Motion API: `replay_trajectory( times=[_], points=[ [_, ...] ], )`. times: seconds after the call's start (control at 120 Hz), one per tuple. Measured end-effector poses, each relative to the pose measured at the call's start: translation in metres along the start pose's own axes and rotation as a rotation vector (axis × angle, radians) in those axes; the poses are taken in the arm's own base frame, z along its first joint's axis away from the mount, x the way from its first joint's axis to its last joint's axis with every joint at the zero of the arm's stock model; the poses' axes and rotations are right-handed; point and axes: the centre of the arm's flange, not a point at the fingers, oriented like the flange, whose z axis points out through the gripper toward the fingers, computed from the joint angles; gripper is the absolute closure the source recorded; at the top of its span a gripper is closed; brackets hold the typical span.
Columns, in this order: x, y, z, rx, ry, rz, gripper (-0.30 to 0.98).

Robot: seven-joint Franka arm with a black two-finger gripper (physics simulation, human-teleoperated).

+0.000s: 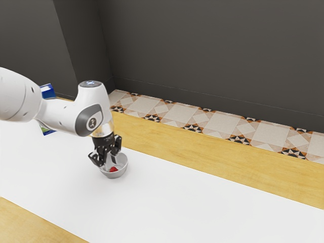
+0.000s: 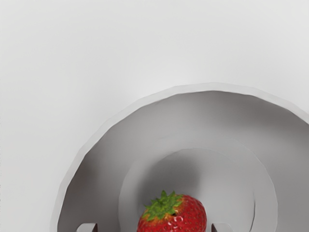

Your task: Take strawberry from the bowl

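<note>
I read the gripper (image 1: 108,162) as pointing down at the grey bowl (image 2: 212,87), which rests on the white surface (image 1: 167,202). Finger state: wide, with one fingertip (image 2: 88,227) on either side of the strawberry (image 2: 176,218) and a clear gap on at least one side. Strawberry location: inside the bowl. My arm partly hides a blue package (image 1: 48,92)

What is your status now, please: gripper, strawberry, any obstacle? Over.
Gripper open, low at the bowl. Strawberry inside bowl, between the fingertips, not gripped. Only the bowl's wall around it to clear. Over.
</note>
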Motion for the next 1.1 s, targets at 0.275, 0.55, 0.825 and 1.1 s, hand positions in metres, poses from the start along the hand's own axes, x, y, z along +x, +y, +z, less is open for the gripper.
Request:
replay_trajectory(
  times=[0.275,0.55,0.825,1.1],
  points=[
    [-0.004,0.007,0.012,0.005,0.006,-0.003,0.43],
    [-0.003,0.011,0.016,0.006,0.010,-0.009,0.44],
    [-0.002,0.014,0.018,0.005,0.012,-0.011,0.45],
    [-0.007,0.017,0.022,0.010,0.012,-0.005,0.45]
  ],
)
